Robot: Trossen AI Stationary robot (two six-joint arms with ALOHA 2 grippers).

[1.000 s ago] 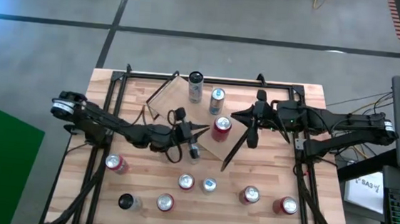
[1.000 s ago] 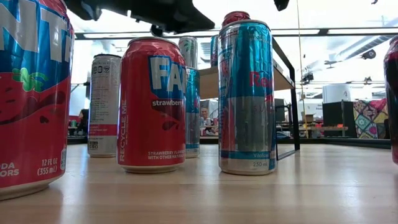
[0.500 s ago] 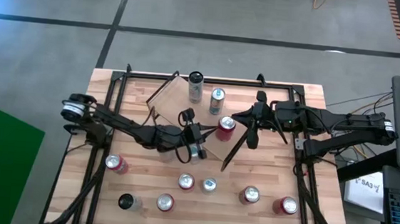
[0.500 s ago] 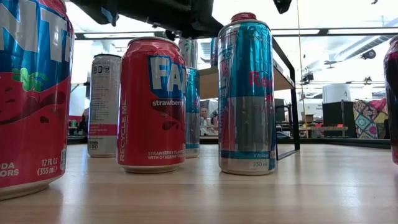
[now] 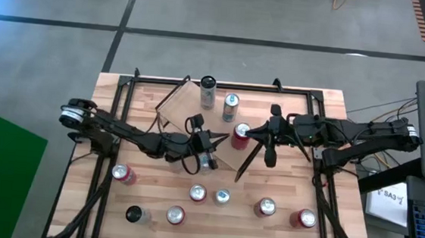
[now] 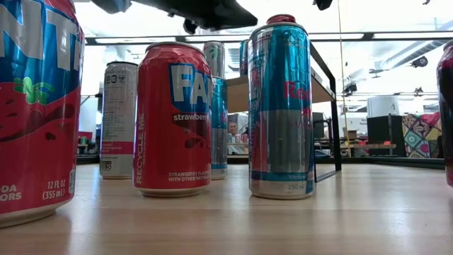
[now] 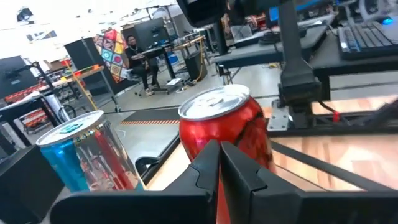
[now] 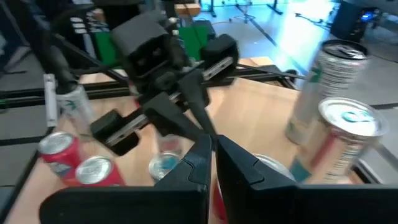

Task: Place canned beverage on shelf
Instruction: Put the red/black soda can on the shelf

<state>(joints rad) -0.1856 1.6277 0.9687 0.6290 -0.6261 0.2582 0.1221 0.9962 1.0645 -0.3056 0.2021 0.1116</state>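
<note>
Now both end effectors meet at the red can [image 5: 239,133] standing on the shelf [image 5: 175,108]. Left end effector [image 5: 221,137] and right end effector [image 5: 247,131] each have fingers pressed together, holding nothing, one on either side of the can.

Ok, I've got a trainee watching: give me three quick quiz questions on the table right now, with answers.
1. True or false: both grippers are shut.
2. How many cans stand on the shelf?
3. Which can lies between the two grippers: A) the red can, B) the black-topped can?

Key:
1. True: left gripper and right gripper are shut, empty.
2. Three.
3. A, the red can; the black-topped can stands near the table's front edge.
</note>
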